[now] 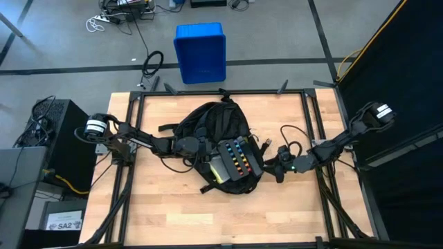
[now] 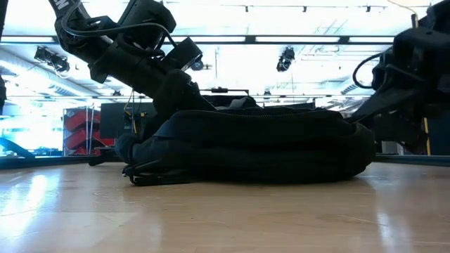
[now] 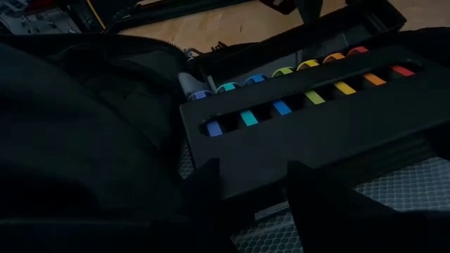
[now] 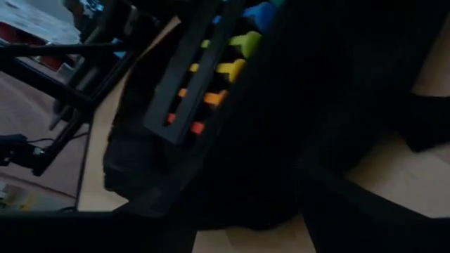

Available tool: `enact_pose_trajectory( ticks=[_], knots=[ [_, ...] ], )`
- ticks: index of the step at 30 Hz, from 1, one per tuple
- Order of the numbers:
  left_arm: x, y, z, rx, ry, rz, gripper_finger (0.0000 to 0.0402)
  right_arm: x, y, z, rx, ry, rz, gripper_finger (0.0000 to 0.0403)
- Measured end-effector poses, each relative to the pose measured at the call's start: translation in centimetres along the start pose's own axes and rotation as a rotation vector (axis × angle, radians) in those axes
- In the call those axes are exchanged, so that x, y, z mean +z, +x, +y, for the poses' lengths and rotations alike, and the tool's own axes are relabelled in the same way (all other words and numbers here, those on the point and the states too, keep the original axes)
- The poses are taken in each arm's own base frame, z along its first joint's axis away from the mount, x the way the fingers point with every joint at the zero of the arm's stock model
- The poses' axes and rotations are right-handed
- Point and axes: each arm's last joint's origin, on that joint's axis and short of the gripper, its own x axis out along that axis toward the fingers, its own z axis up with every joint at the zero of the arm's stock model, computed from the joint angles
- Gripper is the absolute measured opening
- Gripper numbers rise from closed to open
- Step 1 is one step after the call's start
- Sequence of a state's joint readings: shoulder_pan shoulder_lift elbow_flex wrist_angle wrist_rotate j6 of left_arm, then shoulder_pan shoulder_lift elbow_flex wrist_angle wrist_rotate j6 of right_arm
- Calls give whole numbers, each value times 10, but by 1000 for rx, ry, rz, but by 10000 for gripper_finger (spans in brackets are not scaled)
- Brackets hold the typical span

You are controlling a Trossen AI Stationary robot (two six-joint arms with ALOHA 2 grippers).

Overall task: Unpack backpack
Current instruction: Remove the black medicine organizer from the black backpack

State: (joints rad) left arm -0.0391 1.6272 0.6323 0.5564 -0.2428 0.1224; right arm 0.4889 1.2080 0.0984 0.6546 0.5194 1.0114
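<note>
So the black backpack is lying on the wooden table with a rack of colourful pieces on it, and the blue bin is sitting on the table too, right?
Not quite. The blue bin is on the floor beyond the table, as the high view shows. The backpack does lie on the table with the rack of colourful pieces on it.

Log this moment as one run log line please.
backpack: open mid-table | black case with coloured slots: sticking out of it | left gripper: at the opening | right gripper: beside the case
</note>
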Motion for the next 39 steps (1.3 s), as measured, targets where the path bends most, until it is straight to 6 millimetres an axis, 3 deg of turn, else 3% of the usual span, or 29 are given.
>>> enact_pose_trajectory(
  ticks=[13,19,30,39],
  knots=[
    [0,0,0,1,-1,-2,135,16,33,12,50,-42,-4,184],
    [0,0,0,-1,-2,1,135,33,48,7,41,-64,6,185],
    [-1,0,0,-3,-1,10,135,61,57,-15,66,-62,51,181],
    [0,-2,0,-17,0,11,135,69,58,-25,81,-61,88,181]
  ],
)
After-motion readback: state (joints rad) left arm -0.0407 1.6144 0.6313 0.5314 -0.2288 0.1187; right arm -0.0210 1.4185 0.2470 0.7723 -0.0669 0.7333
